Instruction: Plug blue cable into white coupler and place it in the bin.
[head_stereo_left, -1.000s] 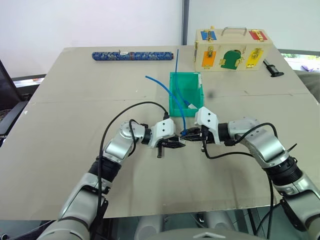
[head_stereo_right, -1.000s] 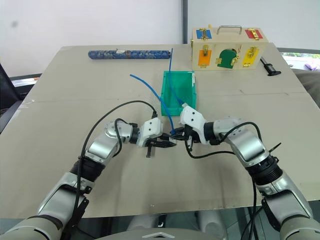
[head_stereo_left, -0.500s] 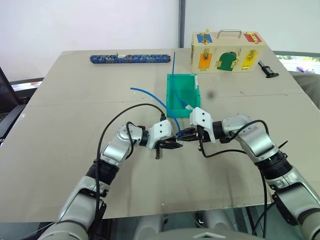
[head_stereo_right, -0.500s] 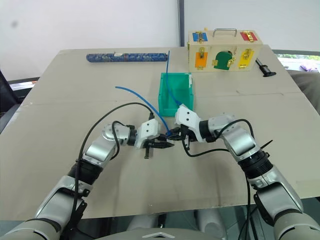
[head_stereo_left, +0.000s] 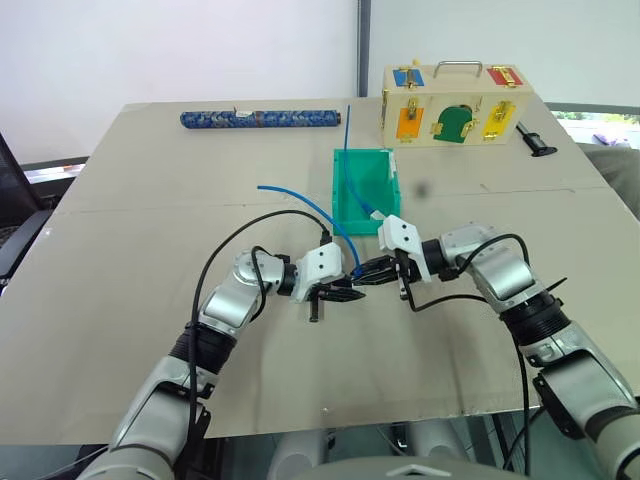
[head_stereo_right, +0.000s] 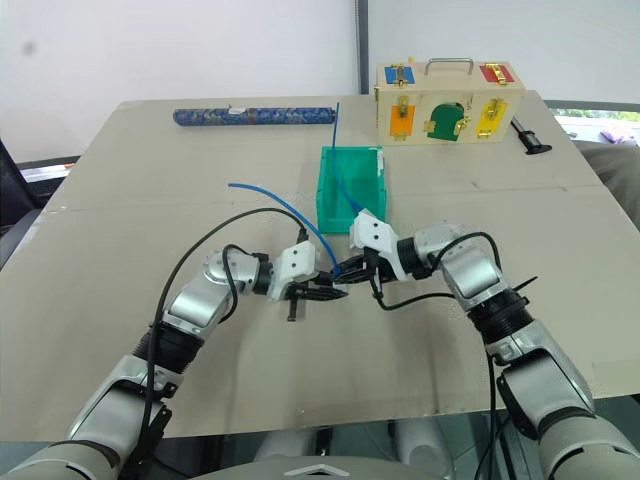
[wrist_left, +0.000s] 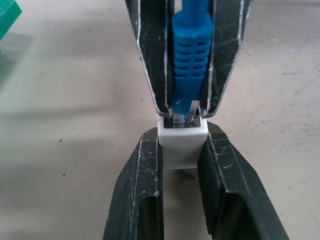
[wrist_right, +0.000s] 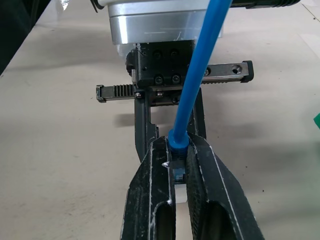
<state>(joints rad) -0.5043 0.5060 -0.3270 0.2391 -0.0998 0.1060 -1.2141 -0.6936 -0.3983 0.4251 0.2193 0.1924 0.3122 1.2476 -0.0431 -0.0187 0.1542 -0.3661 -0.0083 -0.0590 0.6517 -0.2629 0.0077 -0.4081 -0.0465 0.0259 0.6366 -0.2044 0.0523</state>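
The left gripper (wrist_left: 181, 165) is clamped on the white coupler (wrist_left: 182, 145), holding it just above the table (head_stereo_left: 120, 300) with its socket turned toward the other arm. Straight across from it, tip to tip, the right gripper (wrist_right: 180, 172) is pinched narrow on the ribbed blue boot of the blue cable (head_stereo_left: 300, 197), right behind the plug. In the left wrist view the clear plug sits at the mouth of the socket and looks partly entered; whether it has latched cannot be told. From the right gripper the rest of the cable arches up and away over the table, its free end in the air. The bin (head_stereo_left: 345, 205) stands just beyond the two grippers, a little toward the right arm's side, with another thin blue cable (head_stereo_left: 349, 150) rising out of it. The step in hand is the mating of plug and coupler. The next move calls for a short, straight push of the right gripper toward the left, kept in line with the socket, while the left holds firm; any tilt could jam the plug. Then the joined pair must go forward into the bin.
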